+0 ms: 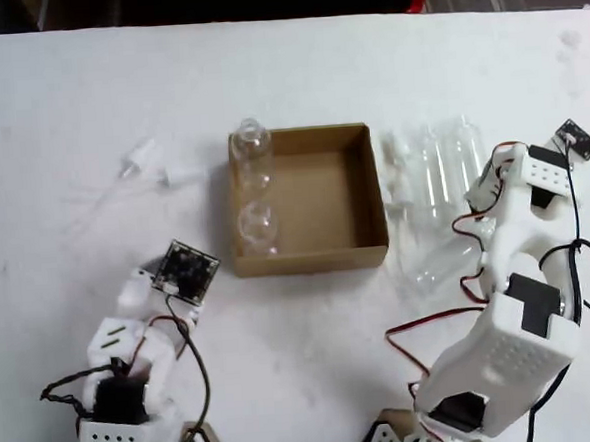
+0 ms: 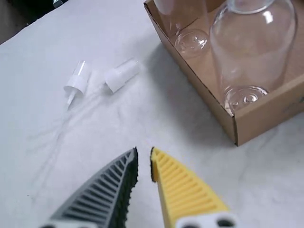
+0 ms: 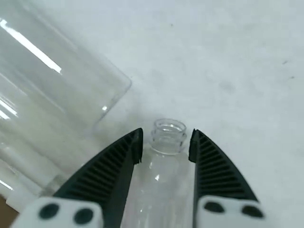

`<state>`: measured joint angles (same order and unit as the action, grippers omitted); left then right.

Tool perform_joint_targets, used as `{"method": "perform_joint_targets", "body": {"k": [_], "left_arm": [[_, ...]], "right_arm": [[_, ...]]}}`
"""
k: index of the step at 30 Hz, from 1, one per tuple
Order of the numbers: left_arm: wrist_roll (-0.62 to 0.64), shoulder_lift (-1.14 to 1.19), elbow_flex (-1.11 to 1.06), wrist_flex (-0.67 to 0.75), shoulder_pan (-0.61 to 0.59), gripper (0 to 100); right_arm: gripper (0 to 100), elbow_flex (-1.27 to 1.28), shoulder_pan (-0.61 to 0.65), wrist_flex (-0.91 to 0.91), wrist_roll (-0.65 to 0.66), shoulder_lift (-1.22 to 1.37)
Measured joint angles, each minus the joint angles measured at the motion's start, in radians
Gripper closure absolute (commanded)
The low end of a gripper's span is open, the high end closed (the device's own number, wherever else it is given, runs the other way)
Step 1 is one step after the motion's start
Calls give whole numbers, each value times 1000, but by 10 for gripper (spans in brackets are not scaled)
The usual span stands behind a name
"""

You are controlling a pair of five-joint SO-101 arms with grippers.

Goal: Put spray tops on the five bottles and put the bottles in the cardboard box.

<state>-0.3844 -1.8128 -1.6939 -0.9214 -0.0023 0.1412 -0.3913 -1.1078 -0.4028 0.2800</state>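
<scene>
The cardboard box (image 1: 365,192) sits mid-table, with two clear bottles (image 1: 252,148) (image 1: 255,228) standing along its left wall; both lack tops (image 2: 251,52). Two white spray tops (image 2: 77,83) (image 2: 121,76) lie on the table left of the box (image 1: 136,161). More clear bottles (image 1: 442,167) lie just right of the box. My right gripper (image 3: 165,145) is shut on one small clear bottle (image 3: 168,135) just below its open threaded neck. Above the table, near the box's front left corner, my left gripper (image 2: 144,164) is slightly open and empty.
Another clear bottle (image 3: 42,95) lies beside the held one. The right arm (image 1: 523,267) stands over the bottles at the right, with red and black cables around it. The left arm (image 1: 132,341) is at the front left.
</scene>
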Motion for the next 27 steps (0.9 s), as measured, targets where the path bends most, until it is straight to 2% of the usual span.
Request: {"method": "perform_joint_targets", "body": {"k": [3,8,27], "left_arm": [[0,0,0,0,0,943],[0,0,0,0,0,943],[0,0,0,0,0,942]], "right_arm": [[878,0,0,0,0,0],[988,0,-3,0,0,0],[972,0,-29,0,0,-11]]}}
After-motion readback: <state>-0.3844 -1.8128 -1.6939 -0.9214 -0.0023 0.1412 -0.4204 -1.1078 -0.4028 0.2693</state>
